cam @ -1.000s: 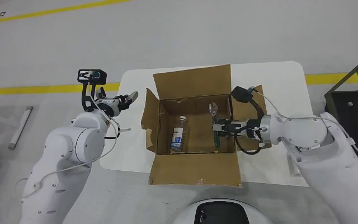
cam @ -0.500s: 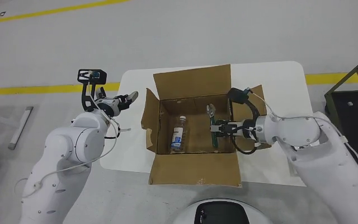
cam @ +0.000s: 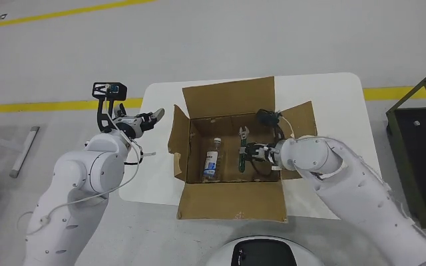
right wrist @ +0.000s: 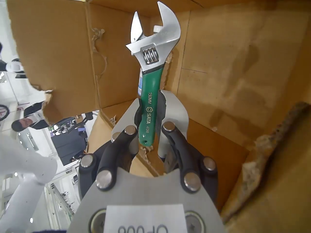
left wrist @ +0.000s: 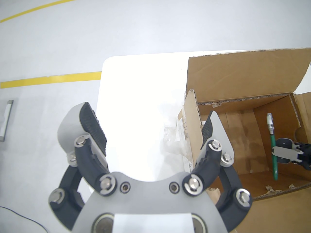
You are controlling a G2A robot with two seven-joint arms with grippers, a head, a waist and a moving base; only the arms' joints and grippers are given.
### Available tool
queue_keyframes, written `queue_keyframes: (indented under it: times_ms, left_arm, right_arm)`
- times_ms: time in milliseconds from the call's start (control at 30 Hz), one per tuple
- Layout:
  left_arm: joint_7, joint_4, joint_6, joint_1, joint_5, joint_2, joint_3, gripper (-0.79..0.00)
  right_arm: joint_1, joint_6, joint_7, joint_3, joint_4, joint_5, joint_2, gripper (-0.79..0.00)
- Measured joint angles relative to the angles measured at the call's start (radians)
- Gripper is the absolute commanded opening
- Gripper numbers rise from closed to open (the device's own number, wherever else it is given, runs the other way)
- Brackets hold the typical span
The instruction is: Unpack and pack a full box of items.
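Mid-frame in the top view, inside the open cardboard box (cam: 226,100) on the desk (cam: 333,90): adjustable wrench (cam: 243,136), green handle clamped in the jaws of the right gripper (cam: 249,157), long axis toward the frame's top; plastic bottle (cam: 212,159) lying leftward; left gripper (cam: 158,114), jaws apart, outside.

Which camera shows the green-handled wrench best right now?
The right wrist view: the green-handled steel adjustable wrench sits close, head and thumbwheel clear, handle clamped in the right gripper. The top view shows it small inside the brown cardboard box; the left wrist view shows it edge-on, far off.
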Motion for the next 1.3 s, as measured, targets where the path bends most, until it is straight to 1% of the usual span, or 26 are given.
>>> queue_keyframes:
  times_ms: [167, 267, 467, 667, 767, 933, 1067, 1233, 1300]
  left_arm:
    - [0.000, 0.000, 0.000, 0.000, 0.000, 0.000, 0.000, 0.000]
    - [0.000, 0.000, 0.000, 0.000, 0.000, 0.000, 0.000, 0.000]
    - [0.000, 0.000, 0.000, 0.000, 0.000, 0.000, 0.000, 0.000]
    - [0.000, 0.000, 0.000, 0.000, 0.000, 0.000, 0.000, 0.000]
    - [0.000, 0.000, 0.000, 0.000, 0.000, 0.000, 0.000, 0.000]
    - [0.000, 0.000, 0.000, 0.000, 0.000, 0.000, 0.000, 0.000]
    - [0.000, 0.000, 0.000, 0.000, 0.000, 0.000, 0.000, 0.000]
    - [0.000, 0.000, 0.000, 0.000, 0.000, 0.000, 0.000, 0.000]
    - [0.000, 0.000, 0.000, 0.000, 0.000, 0.000, 0.000, 0.000]
  right_arm:
    - [0.106, 0.088, -0.029, -0.144, 0.110, -0.032, -0.042, -0.785]
    - [0.155, 0.132, -0.046, -0.206, 0.166, -0.036, -0.067, -0.785]
    - [0.216, 0.190, -0.067, -0.280, 0.252, -0.025, -0.108, -0.785]
    - [0.246, 0.190, -0.076, -0.308, 0.300, -0.011, -0.133, -0.785]
    - [0.253, 0.188, -0.078, -0.315, 0.317, -0.009, -0.140, -0.668]
    - [0.261, 0.181, -0.075, -0.323, 0.338, -0.006, -0.151, -0.659]
    - [0.264, 0.177, -0.073, -0.325, 0.346, -0.004, -0.158, -0.625]
    - [0.265, 0.171, -0.071, -0.323, 0.351, -0.006, -0.163, -0.533]
    - [0.264, 0.169, -0.070, -0.320, 0.351, -0.006, -0.165, -0.533]
